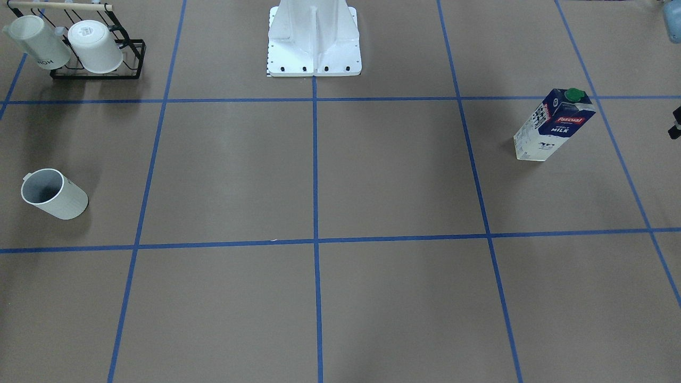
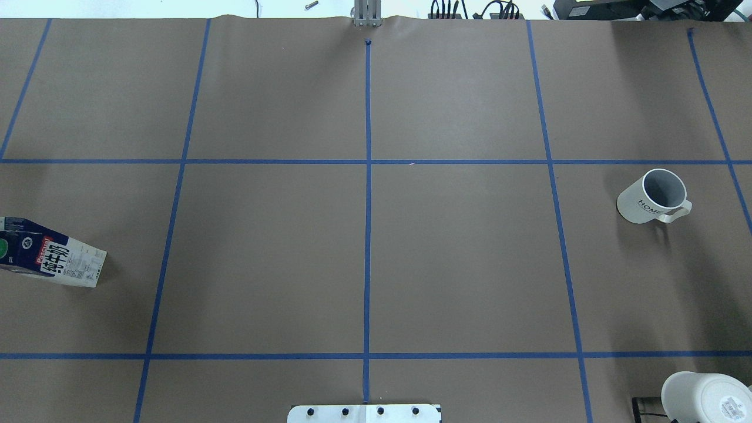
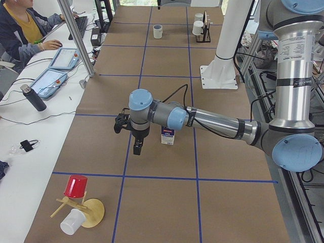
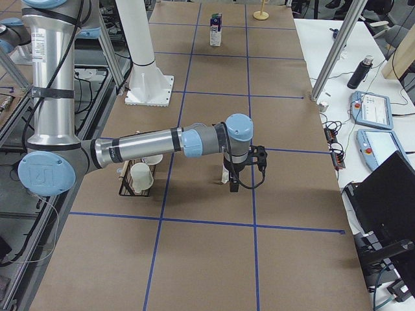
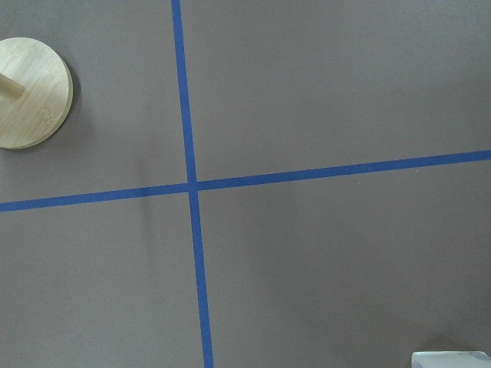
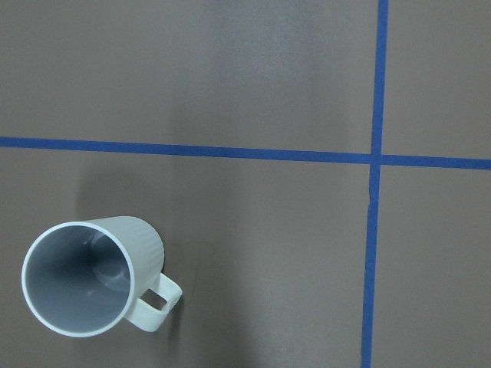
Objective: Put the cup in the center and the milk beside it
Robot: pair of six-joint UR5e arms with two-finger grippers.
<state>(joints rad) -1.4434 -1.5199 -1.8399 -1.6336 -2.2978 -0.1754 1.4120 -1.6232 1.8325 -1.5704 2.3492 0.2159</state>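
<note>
In the front-facing view, the cup [image 1: 53,194], a white mug with a grey inside, is standing upright on the brown surface [image 1: 234,170] at the robot's right. The milk [image 1: 553,125], a dark blue and white "Pascual" carton with a green cap, is standing at the robot's left. Both are sitting well apart from the center [image 1: 315,170]. From overhead, the cup is showing dark lettering on its side, and its handle is pointing away from the center. In the left side view, the left gripper [image 3: 137,147] is hanging near the milk. In the right side view, the right gripper [image 4: 233,184] is hanging near the cup. Whether either gripper's fingers are apart or together cannot be told. The right wrist view is looking down into the cup.
</note>
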